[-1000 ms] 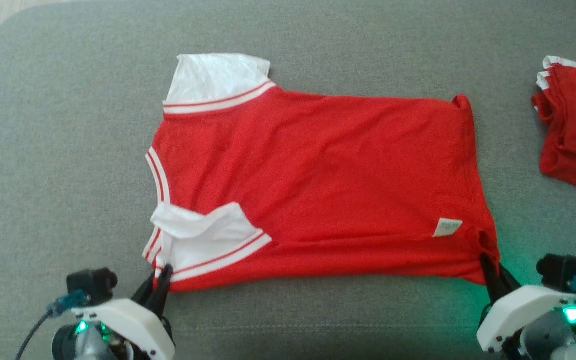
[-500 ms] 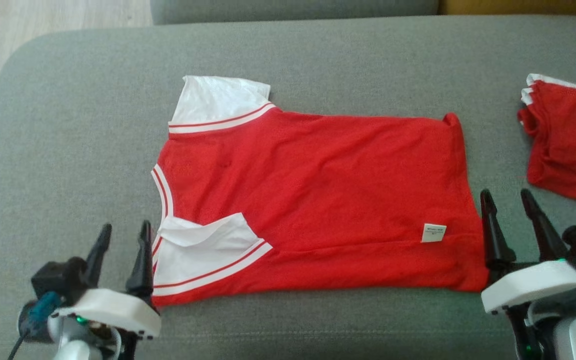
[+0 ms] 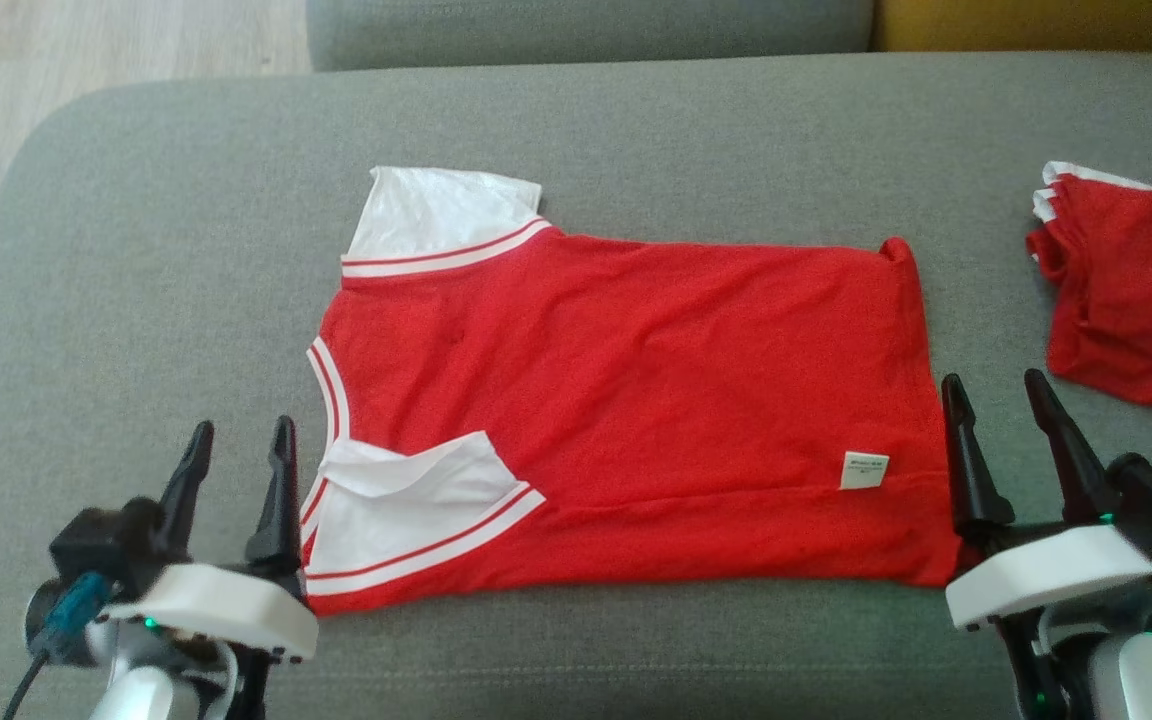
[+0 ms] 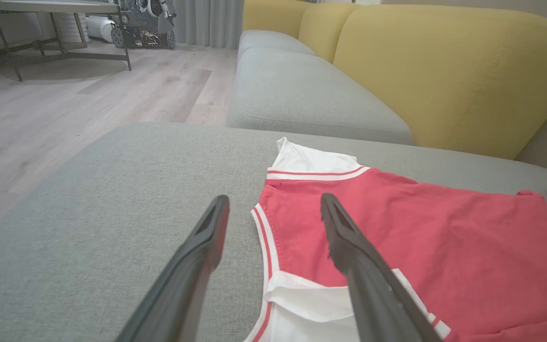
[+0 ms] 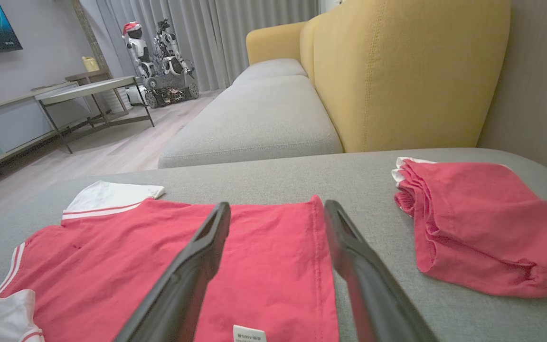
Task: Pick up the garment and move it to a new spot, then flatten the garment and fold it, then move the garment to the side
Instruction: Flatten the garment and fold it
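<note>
Nearest, at the near left: left claw point(image 3: 242, 428), fingers spread wide, pinching nothing, just beside the striped neckline of the red T-shirt point(image 3: 636, 400). At the near right: right claw point(image 3: 993, 378), likewise spread wide and empty, at the shirt's hem edge, with one finger over red cloth and the other over grey in the right wrist view. Cannot tell whether touching the cloth.

Between the two claws, spread flat in the middle of a grey sofa cushion point(image 3: 136, 250): the T-shirt, lying sideways, neckline to the left, hem to the right. Near white sleeve point(image 3: 406, 500) turned in over the red body, wrinkled, red-and-white trim along its edge. Small white label point(image 3: 864, 470) close to the near right corner. Far white sleeve point(image 3: 436, 205) sticking out flat past the far left shoulder.

Farther right, well apart from the shirt: a second red garment point(image 3: 1126, 290), loosely folded, white edges at its far corner.

Beyond the cushion: another grey seat point(image 4: 302, 95), a yellow backrest point(image 4: 444, 61), pale wooden floor point(image 3: 86, 40), and a metal-legged table point(image 5: 88, 88).
</note>
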{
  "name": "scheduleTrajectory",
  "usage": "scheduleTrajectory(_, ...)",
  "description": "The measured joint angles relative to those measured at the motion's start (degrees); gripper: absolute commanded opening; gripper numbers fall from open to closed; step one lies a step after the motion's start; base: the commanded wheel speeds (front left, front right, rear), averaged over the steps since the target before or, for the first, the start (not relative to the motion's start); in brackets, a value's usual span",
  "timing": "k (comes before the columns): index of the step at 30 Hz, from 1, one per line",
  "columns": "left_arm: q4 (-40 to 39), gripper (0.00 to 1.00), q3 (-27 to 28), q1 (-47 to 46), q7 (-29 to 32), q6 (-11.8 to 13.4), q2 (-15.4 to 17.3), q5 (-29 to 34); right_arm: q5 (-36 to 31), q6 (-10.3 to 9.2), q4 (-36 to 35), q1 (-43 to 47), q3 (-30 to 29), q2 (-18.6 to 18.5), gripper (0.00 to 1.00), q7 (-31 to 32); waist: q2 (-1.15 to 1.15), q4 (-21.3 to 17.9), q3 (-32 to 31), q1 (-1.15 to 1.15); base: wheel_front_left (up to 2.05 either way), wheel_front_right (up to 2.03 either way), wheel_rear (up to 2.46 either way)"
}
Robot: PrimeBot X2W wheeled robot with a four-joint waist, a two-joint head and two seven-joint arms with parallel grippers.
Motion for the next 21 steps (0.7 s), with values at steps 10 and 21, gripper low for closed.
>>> scheduleTrajectory(10,8.5,1.00,-3.1,-21.9,3.9,-7.0,-0.8,-0.9,0.1,0.00,-1.4,-5.7,-0.1,0.0,1.00,0.0,0.00,0.2,6.9,0.00,0.00,0.00,0.00)
scheduleTrajectory(21,40.2,1.00,-3.4,-49.2,5.4,-12.5,-3.0,-2.0,0.6,0.00,-0.5,-13.0,2.6,-0.1,1.00,-1.6,0.00,-4.2,16.9,0.01,0.00,0.00,0.00)
